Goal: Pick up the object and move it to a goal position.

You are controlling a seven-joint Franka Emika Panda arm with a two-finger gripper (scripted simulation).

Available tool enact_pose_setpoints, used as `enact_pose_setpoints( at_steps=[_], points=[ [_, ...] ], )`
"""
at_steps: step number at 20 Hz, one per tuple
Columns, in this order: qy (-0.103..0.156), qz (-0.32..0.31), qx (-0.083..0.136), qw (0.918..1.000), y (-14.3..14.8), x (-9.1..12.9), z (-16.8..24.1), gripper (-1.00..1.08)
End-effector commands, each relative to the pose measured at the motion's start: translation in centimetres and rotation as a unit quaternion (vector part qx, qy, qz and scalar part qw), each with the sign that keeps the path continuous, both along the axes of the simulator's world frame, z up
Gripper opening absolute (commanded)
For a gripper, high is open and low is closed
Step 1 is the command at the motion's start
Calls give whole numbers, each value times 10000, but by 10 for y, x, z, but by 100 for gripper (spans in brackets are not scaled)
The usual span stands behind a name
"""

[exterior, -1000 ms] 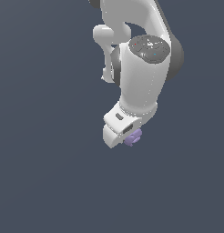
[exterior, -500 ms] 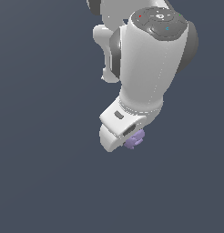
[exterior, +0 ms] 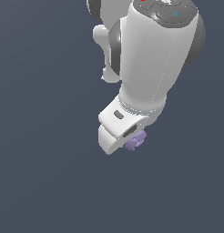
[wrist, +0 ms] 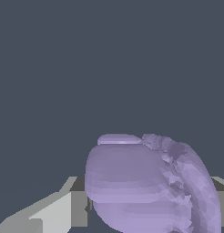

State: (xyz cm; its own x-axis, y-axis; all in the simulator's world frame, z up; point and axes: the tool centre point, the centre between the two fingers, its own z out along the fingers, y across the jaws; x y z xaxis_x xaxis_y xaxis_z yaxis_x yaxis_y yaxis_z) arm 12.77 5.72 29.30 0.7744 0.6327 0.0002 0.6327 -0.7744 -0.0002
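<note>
Purple object (wrist: 145, 186), pale and lumpy with small knobs along one side, fills much of the wrist view and sits between the two grey-white fingers (wrist: 50, 211) of the gripper (wrist: 148, 205). One finger shows at one side of it and a sliver of the other at the opposite side; both lie against or just beside its flanks, so the fingers appear closed on the object, though the actual contact faces are hidden behind it.

In the exterior view the same object (exterior: 135, 140) shows as a tiny purple lump poking out at the lower end of the white gripper (exterior: 127, 139), toward the exterior view's right of the gripper body. It is much smaller than the hand that carries it. Most of it is hidden by the hand.

Farther off, the thick white link of the Panda arm (exterior: 152, 59) rises from the gripper toward the top of the exterior view. The background (exterior: 41, 173) is a uniform dark blue-grey in both views.
</note>
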Motion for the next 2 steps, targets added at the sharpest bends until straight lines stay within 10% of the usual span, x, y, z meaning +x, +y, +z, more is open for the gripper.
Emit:
enact_pose_setpoints(
  at_steps=[1, 2],
  points=[
    [0, 1, -1, 10000, 0, 1, 1, -100],
    [0, 1, -1, 10000, 0, 1, 1, -100]
  ],
)
